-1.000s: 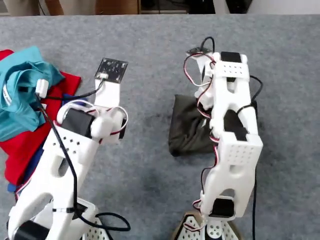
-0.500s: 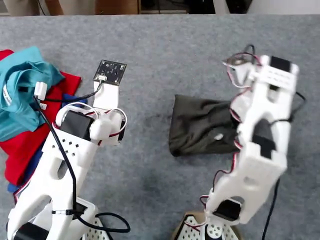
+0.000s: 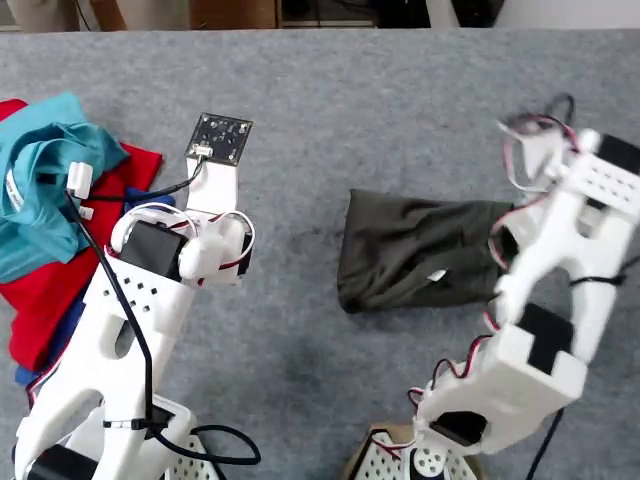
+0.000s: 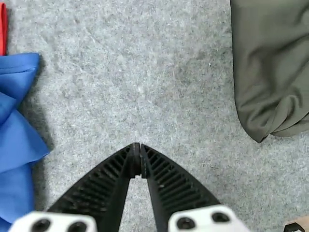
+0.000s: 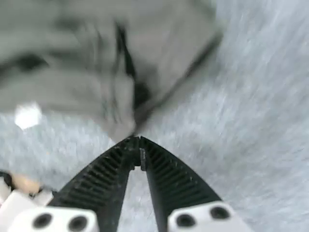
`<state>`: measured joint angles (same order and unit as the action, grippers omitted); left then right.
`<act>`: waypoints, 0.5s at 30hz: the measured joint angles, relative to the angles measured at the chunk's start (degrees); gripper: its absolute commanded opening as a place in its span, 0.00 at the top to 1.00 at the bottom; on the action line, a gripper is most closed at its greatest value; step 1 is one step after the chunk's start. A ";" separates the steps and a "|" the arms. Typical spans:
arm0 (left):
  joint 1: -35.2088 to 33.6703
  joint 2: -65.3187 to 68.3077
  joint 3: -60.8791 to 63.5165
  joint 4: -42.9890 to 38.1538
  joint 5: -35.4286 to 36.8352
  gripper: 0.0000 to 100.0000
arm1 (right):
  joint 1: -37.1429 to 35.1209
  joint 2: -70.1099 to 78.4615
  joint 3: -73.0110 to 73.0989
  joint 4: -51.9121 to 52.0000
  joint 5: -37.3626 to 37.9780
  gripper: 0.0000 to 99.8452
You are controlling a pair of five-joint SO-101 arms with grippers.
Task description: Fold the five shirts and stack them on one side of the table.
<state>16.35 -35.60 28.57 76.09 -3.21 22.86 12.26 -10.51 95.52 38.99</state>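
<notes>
dark shirt [image 3: 410, 255] looks folded, right of centre on table [image 3: 320, 90], likely stack start. unfolded pile [image 3: 45, 190] far left, awaiting turn. left gripper [image 4: 136, 159] pinched closed, empty, over bare table between pile and shirt. right gripper [image 5: 138, 147] tips together, empty, at shirt's right end.

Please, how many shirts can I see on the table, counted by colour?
Teal shirt: 1
Red shirt: 1
Blue shirt: 1
Dark olive shirt: 1
Total: 4 shirts that can be told apart; the pile may hide more.
</notes>
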 measured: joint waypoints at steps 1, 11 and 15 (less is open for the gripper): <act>0.00 0.18 0.00 0.00 0.00 0.98 | -2.37 0.00 -1.14 -0.09 -1.67 1.00; -0.53 3.87 0.00 0.00 0.00 0.98 | -19.16 9.05 -2.20 -6.42 -5.71 1.00; -3.25 3.96 0.00 0.00 -0.26 0.98 | -17.67 12.22 -2.20 -2.73 -5.71 1.00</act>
<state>13.10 -31.65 28.57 76.09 -3.47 5.19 24.48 -12.70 92.79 33.27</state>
